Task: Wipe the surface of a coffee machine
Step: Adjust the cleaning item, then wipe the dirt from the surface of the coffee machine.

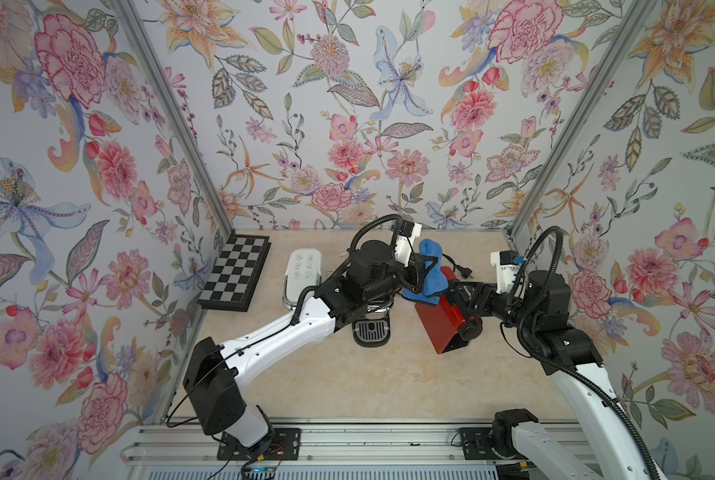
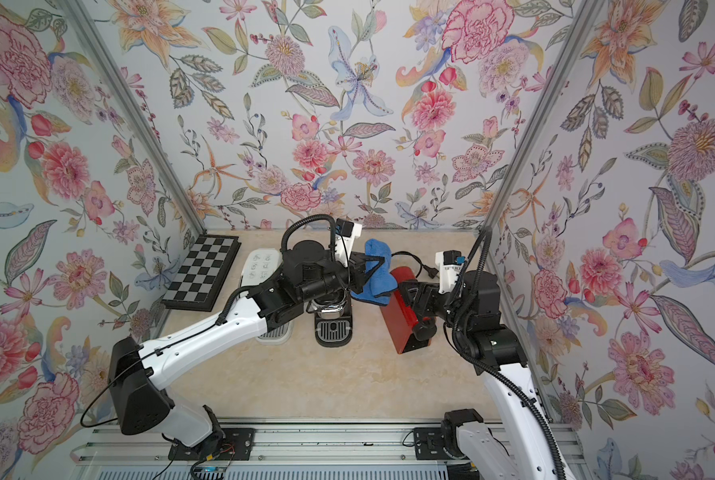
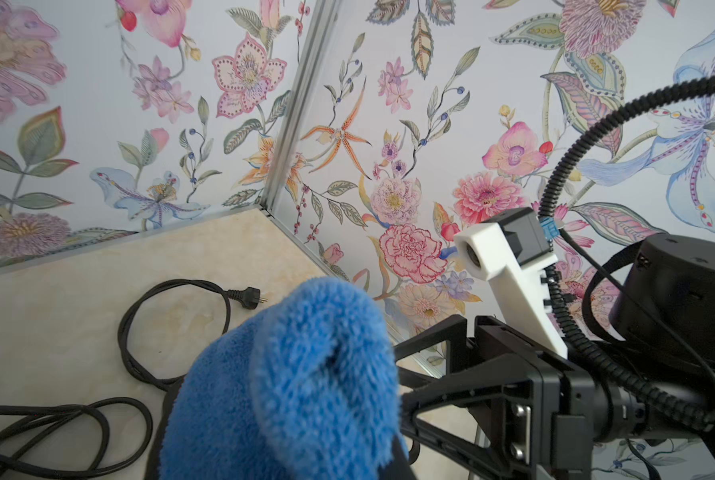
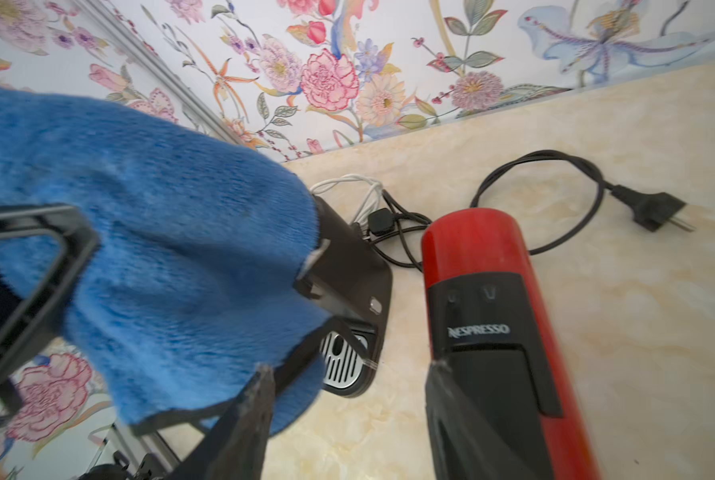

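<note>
A fluffy blue cloth (image 1: 424, 274) (image 2: 374, 270) hangs above the table between the two arms, with my left gripper (image 1: 426, 261) shut on it. In the left wrist view the cloth (image 3: 297, 374) covers the jaws. My right gripper (image 4: 349, 370) (image 1: 454, 296) stands open just beside the cloth (image 4: 160, 249), with nothing between its fingers. A red coffee machine (image 1: 439, 328) (image 4: 480, 266) lies under the right gripper. A black coffee machine (image 1: 371, 332) (image 4: 347, 274) stands under the left arm, and a white one (image 1: 304, 270) sits further left.
A folded chessboard (image 1: 235, 272) lies flat near the left wall. Black power cords and a plug (image 3: 248, 297) (image 4: 646, 208) lie on the beige table (image 1: 347, 382) behind the machines. Flowered walls close in three sides.
</note>
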`<action>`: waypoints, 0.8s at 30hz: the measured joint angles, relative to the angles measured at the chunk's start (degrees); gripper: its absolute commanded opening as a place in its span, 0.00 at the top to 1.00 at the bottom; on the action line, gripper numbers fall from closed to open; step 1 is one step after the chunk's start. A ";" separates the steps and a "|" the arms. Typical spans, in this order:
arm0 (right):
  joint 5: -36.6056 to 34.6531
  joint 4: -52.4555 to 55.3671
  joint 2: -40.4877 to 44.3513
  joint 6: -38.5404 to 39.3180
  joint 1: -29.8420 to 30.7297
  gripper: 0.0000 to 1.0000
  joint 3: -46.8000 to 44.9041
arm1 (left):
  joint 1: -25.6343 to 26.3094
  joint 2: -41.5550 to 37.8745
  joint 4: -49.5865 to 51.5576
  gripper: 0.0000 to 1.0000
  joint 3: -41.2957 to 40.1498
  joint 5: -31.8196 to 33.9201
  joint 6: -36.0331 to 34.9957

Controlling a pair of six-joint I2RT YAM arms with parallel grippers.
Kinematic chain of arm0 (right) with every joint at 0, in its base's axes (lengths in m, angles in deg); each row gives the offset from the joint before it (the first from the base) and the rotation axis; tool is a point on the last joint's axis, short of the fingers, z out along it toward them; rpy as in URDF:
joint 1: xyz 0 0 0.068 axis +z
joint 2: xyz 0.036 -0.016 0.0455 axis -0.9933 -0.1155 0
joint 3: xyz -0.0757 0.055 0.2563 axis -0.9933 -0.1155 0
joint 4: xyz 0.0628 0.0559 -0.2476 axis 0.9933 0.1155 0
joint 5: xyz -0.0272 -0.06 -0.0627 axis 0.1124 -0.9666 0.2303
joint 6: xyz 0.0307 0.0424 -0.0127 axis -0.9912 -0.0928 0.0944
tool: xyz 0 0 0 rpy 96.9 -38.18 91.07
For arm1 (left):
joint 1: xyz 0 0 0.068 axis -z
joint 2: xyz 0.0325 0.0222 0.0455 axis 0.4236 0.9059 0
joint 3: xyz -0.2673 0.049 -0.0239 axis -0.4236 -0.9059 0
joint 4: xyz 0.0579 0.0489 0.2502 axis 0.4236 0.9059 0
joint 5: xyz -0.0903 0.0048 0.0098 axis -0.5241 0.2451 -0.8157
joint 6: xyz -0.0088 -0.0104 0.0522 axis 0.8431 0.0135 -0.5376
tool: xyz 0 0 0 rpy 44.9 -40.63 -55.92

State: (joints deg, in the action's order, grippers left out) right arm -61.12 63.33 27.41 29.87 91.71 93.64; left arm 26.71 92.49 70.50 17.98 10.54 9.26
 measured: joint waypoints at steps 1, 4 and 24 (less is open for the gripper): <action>-1.62 1.11 0.00 0.39 -0.72 0.38 0.96 | 0.37 -1.77 0.57 1.00 0.00 2.10 -0.63; -4.85 2.91 -1.18 1.62 -2.10 0.38 2.60 | 2.64 -4.87 1.05 1.00 -0.13 8.98 -1.97; -3.26 -1.73 -10.78 3.82 -5.22 0.46 -5.40 | 9.53 14.14 -3.06 1.00 -1.84 28.02 -1.49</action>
State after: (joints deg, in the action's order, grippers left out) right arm -64.38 61.61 16.64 33.70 86.48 88.24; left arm 36.24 106.63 67.44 16.14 38.56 7.77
